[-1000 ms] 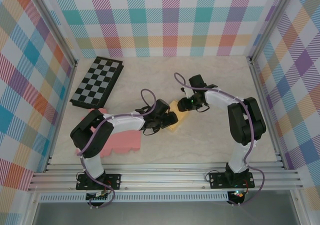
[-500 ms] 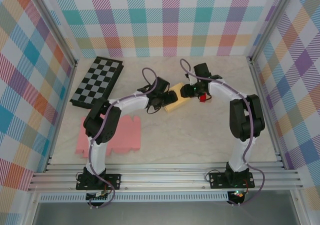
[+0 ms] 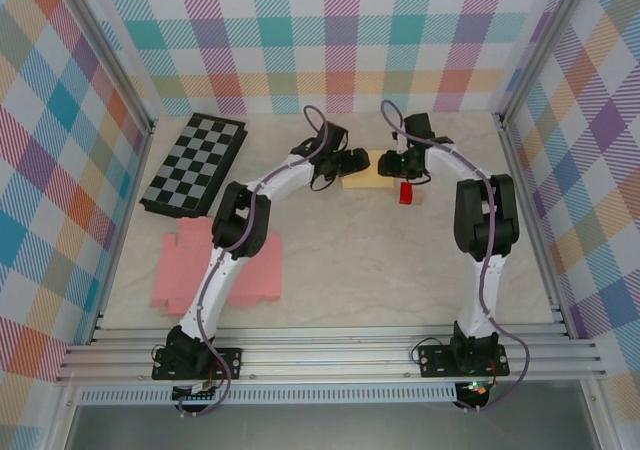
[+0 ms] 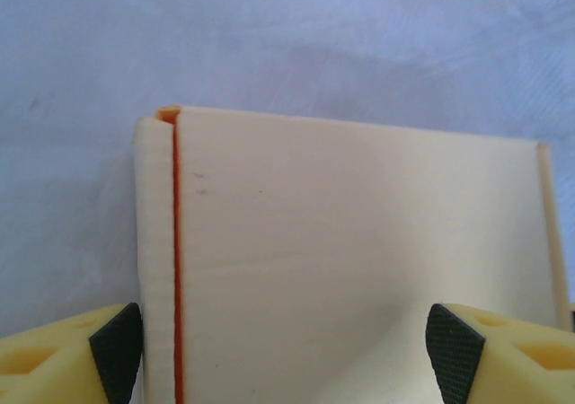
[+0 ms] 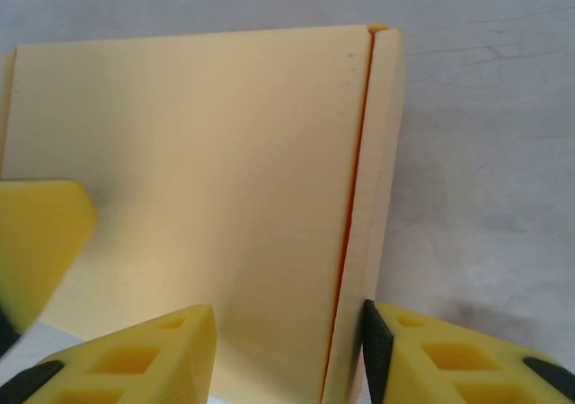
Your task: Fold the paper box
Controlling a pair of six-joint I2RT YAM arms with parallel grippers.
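Observation:
The paper box (image 3: 365, 179) is a pale yellow block lying on the table near the back, between my two grippers. My left gripper (image 3: 352, 160) comes at it from the left and my right gripper (image 3: 392, 167) from the right. In the left wrist view the box (image 4: 359, 242) spans the open left gripper (image 4: 286, 355): the left pad sits at its seamed edge and the right pad over its face. In the right wrist view the box (image 5: 198, 153) lies under the open right gripper (image 5: 286, 332), whose right pad (image 5: 375, 350) touches the flap edge.
A small red object (image 3: 406, 194) lies just right of the box. A pink flat cut-out sheet (image 3: 215, 265) lies at the front left. A folded checkerboard (image 3: 195, 163) sits at the back left. The checked back wall is close behind the grippers.
Both arms have stretched toward the back wall and the box has travelled with them from the table's middle to the back. The red object now shows beside it.

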